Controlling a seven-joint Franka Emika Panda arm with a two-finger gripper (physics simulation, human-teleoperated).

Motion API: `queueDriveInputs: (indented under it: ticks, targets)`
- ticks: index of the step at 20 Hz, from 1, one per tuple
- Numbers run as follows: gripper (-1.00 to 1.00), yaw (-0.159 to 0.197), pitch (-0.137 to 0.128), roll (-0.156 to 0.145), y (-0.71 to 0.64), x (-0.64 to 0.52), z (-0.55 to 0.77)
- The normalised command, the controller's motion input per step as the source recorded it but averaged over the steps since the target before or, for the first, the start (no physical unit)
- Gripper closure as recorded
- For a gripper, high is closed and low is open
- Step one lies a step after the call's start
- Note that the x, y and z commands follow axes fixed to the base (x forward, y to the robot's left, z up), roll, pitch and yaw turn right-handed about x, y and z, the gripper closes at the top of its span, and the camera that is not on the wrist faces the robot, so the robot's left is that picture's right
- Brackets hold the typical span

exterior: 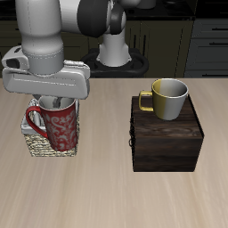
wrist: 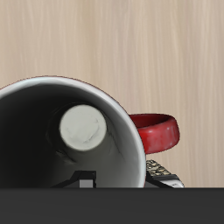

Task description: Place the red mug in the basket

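Hidden and cut-off parts around the woven wicker basket

The robot's grey wrist housing hides part of the gripper fingers and the back of the rim of the dark red mottled mug; the mug covers most of the tan wicker basket; the wrist view crops the mug's rim.

Mug: a dark red mug with a pale grey rim, seen from straight above, directly under the gripper and very close to it.
Inside: dark grey wall, with a pale round bottom.
Handle: a red loop handle that sticks out from the side of the mug.
Surface: a light wooden table with fine grain, visible beyond the mug.
Gripper: both fingers are partly visible, one inside the mug and one outside its wall; I cannot tell how the jaws stand.
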Motion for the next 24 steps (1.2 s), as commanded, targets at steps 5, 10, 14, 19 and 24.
queueDriveInputs:
  ticks: [5,10,14,19,24]
  targets:
    - [1.0,0.006,-0.065,-0.007,-0.05,-0.28,0.56]
    - [1.0,0.023,-0.065,-0.001,0.01,-0.27,0.47]
    - [1.0,0.037,-0.033,0.011,-0.02,-0.21,0.16]
    - [1.0,0.011,-0.01,0.006,-0.06,-0.25,0.04]
    - [1.0,0.022,-0.026,-0.001,-0.17,-0.33,0.02]
